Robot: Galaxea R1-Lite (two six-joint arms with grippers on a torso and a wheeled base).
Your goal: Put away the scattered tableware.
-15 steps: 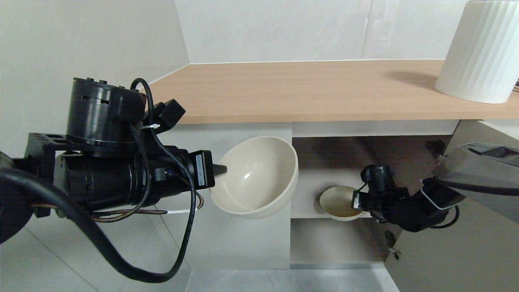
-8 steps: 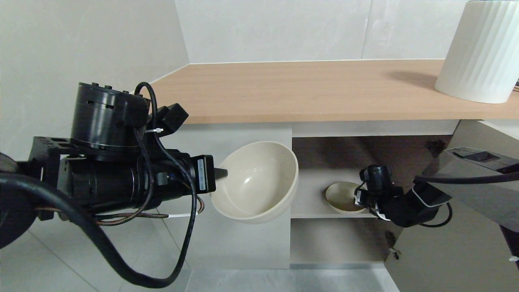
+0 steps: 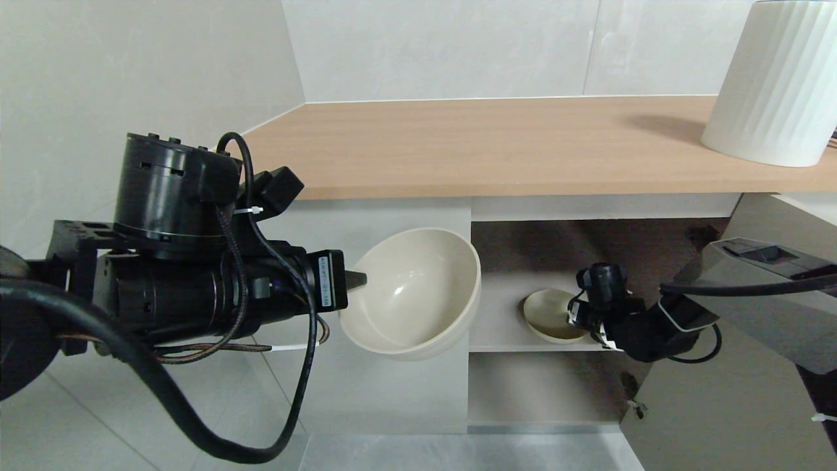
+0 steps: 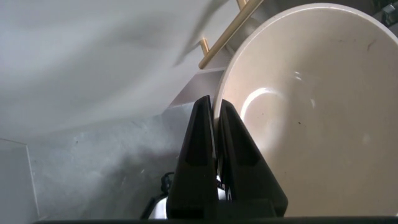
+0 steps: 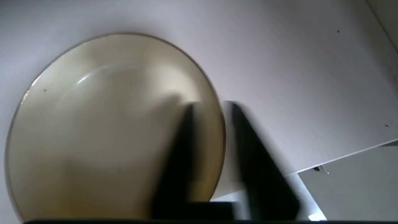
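Note:
A large cream bowl hangs tilted in front of the closed cabinet door, with my left gripper shut on its rim. In the left wrist view the left gripper has both fingers pinched tight on the bowl edge. A small cream plate lies on the middle shelf inside the open cabinet. My right gripper is at its right edge. In the right wrist view the right gripper stands open, its fingers astride the plate rim with a gap showing.
A wooden countertop runs above the cabinet, carrying a white ribbed container at the far right. The open cabinet door stands right of my right arm. A lower shelf compartment lies beneath the plate.
My right arm has carried the plate deeper onto the shelf and laid it flatter; its fingers now stand apart. My left arm dropped slightly with the bowl, then held still.

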